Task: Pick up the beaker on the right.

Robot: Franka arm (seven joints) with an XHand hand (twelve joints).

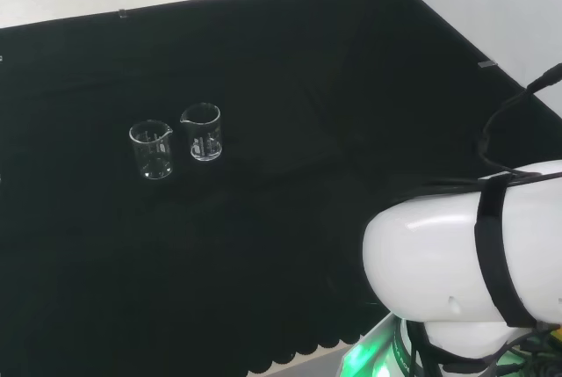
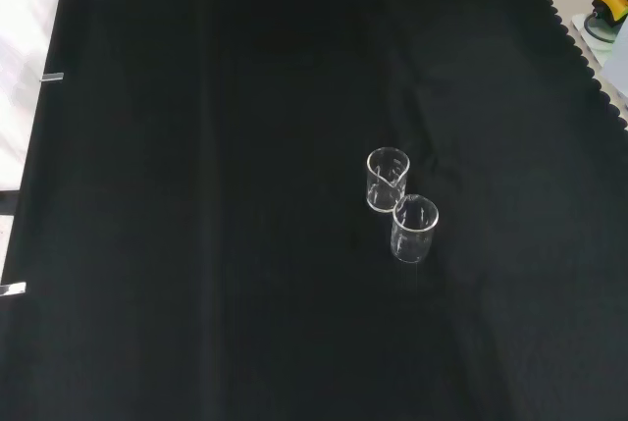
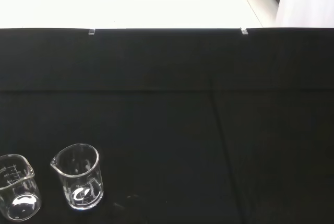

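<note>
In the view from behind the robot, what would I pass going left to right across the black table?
Clear beaker → second clear beaker, just beside it → bare black cloth → the arm's own big white link.

Right beaker [image 1: 202,132] clear, upright, empty; just beside second beaker [image 1: 152,149]

other beaker [image 1: 152,149] upright | on black cloth [image 1: 290,245] | just beside its neighbour
</note>
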